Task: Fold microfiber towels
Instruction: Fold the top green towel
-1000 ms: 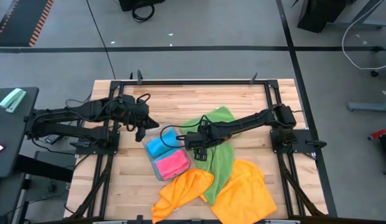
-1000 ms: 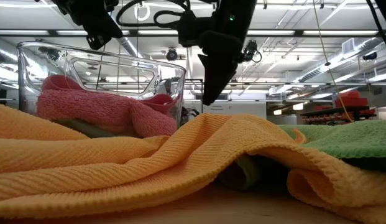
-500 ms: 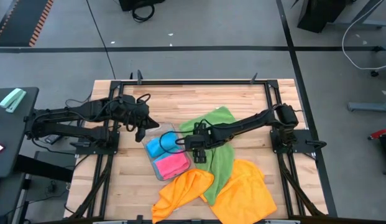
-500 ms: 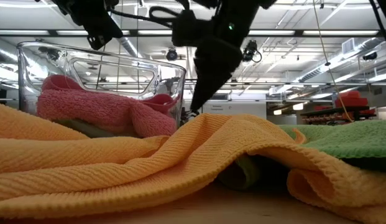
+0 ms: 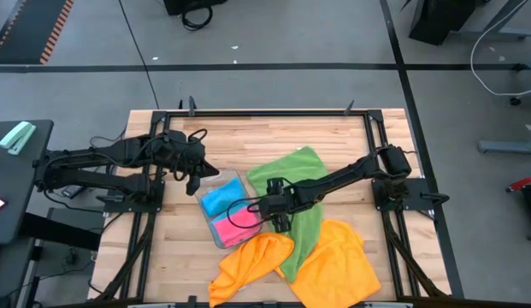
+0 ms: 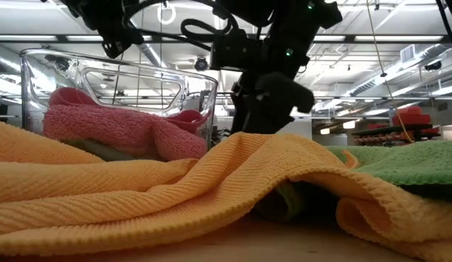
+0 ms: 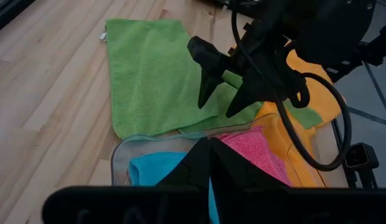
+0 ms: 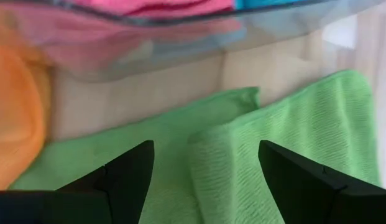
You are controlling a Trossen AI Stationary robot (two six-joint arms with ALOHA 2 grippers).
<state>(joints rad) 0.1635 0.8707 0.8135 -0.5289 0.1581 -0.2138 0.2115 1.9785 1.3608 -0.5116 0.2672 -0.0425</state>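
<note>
A clear plastic tray (image 5: 224,211) holds a folded blue towel (image 5: 219,199) and a pink towel (image 5: 237,226). To its right a green towel (image 5: 297,188) lies spread on the table, one edge folded over (image 8: 242,149). Two orange towels (image 5: 251,259) (image 5: 338,265) lie rumpled near the front edge, partly on the green one. My right gripper (image 8: 205,167) (image 5: 272,211) is open, pointing steeply down, low over the green towel beside the tray's right wall. My left gripper (image 7: 209,163) (image 5: 195,177) is shut, held up over the tray's far left corner.
The table's black frame rails (image 5: 274,111) run along the far edge and both sides. Bare wood (image 5: 239,141) lies behind the tray and the green towel. In the low view the orange towel (image 6: 211,182) hides the table surface under my right gripper (image 6: 273,102).
My right gripper has come down and a little toward the table's near edge, onto the stretch of green towel beside the tray, rolling its wrist on the way. It has stayed open. The towels and tray have not moved.
</note>
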